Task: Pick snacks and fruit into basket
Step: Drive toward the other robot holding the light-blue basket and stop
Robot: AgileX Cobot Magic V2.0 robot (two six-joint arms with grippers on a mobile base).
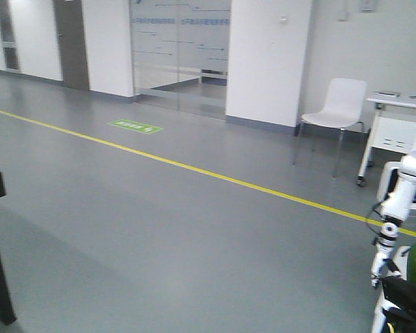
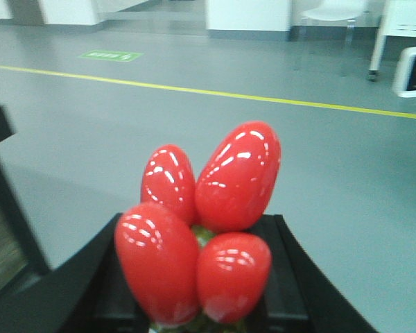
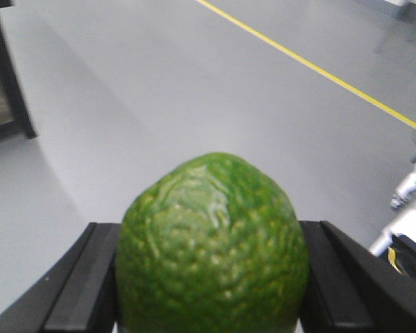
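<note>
While the left gripper (image 2: 201, 277) clamps a red fruit cluster (image 2: 204, 222) (four glossy lobes), the right gripper (image 3: 208, 277) pinches a bumpy green fruit (image 3: 211, 243) above the grey floor (image 1: 159, 229).

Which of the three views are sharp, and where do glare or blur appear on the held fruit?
Left wrist view: the red fruit cluster shows bright white glare spots, soft focus, floor behind slightly blurred. Right wrist view: the green fruit is fairly sharp with a mild sheen on top; the yellow floor line is soft. Front view: evenly lit, slightly hazy; the white chair is readable.
</note>
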